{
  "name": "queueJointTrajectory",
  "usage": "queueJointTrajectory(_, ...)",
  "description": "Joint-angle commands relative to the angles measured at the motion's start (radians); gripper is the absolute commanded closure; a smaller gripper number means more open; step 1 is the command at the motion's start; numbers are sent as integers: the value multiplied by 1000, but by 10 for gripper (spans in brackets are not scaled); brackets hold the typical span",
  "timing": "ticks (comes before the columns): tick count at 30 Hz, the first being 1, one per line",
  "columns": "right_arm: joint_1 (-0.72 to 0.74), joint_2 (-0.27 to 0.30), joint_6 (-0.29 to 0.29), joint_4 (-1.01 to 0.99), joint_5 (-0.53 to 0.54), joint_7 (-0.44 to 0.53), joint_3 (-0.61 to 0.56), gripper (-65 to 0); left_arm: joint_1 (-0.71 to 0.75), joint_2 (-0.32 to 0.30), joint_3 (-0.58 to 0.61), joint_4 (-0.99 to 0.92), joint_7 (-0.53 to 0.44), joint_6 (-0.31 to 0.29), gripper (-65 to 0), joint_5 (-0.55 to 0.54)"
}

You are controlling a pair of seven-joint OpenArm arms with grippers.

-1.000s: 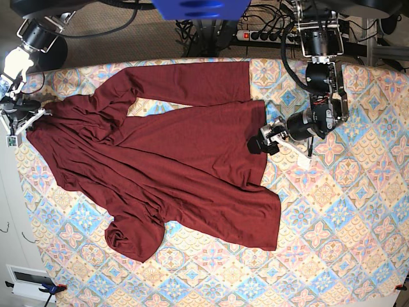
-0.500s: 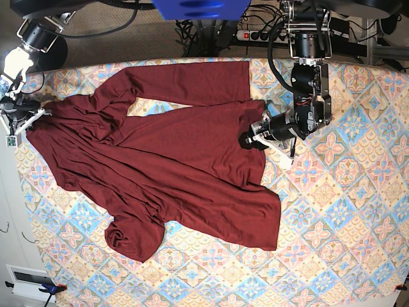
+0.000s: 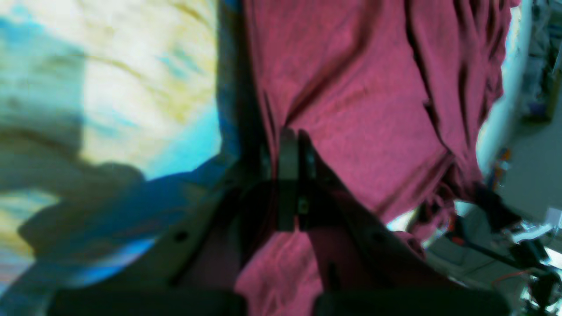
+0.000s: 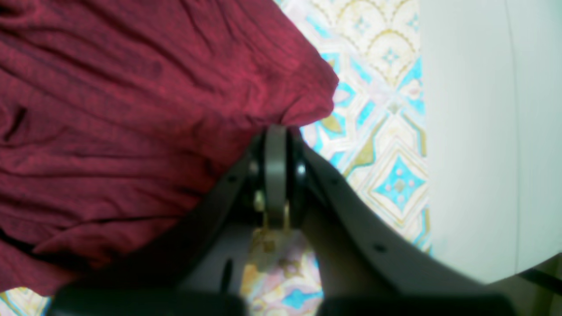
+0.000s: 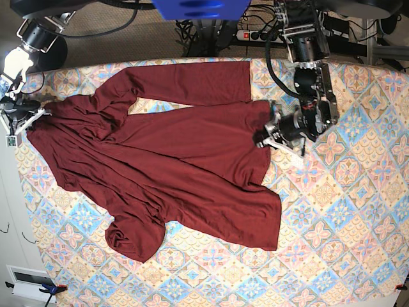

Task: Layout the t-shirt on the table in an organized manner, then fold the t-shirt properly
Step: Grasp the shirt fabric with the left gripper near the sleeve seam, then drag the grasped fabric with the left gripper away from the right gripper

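The desk (image 5: 345, 211), covered in a tile-patterned cloth of blue, pink and cream diamonds, fills the base view. The t-shirt (image 5: 179, 166), dark maroon and unprinted, lies spread over the desk's left and middle part, wrinkled and askew: one sleeve runs along the far edge, another bunches toward the near-left corner, and the hem angles down toward the desk's middle.

The left arm reaches in from the far edge, and its left fingers (image 5: 269, 137) sit at the shirt's right edge, roughly mid-desk. The base view does not show whether they hold cloth. The left wrist view does: there the left fingers (image 3: 287, 136) are closed, with maroon fabric (image 3: 360, 87) pinched between them and creases fanning out from the pinch, the desk's cloth (image 3: 131, 101) blurred beside it.

At the desk's left edge, near the far corner, the right fingers (image 5: 29, 120) are small and hard to read in the base view. The right wrist view shows the right fingers (image 4: 275, 136) pressed together on a gathered corner of the shirt (image 4: 131, 96), with patterned desk (image 4: 386, 131) and its pale border alongside.
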Motion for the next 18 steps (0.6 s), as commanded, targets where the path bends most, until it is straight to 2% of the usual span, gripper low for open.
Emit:
queueJointTrajectory(1, 11, 27, -4, 41, 14, 20, 7, 0, -34, -36, -12, 4, -20, 15, 0, 47)
queueJointTrajectory(5, 11, 27, -4, 79, 14, -25, 7, 0, -98, -97, -32, -78, -63, 15, 0, 43)
queueJointTrajectory(10, 11, 19, -3, 118, 15, -65, 7, 0, -154, -125, -106, -162, -78, 15, 0, 51)
queueJointTrajectory(15, 10, 13, -3, 125, 15, -65, 6, 0, -146, -150, -113, -162, -75, 15, 0, 49)
queueJointTrajectory(18, 4, 13, -3, 122, 15, -65, 6, 0, -92, -182, -112, -158, -74, 14, 0, 38)
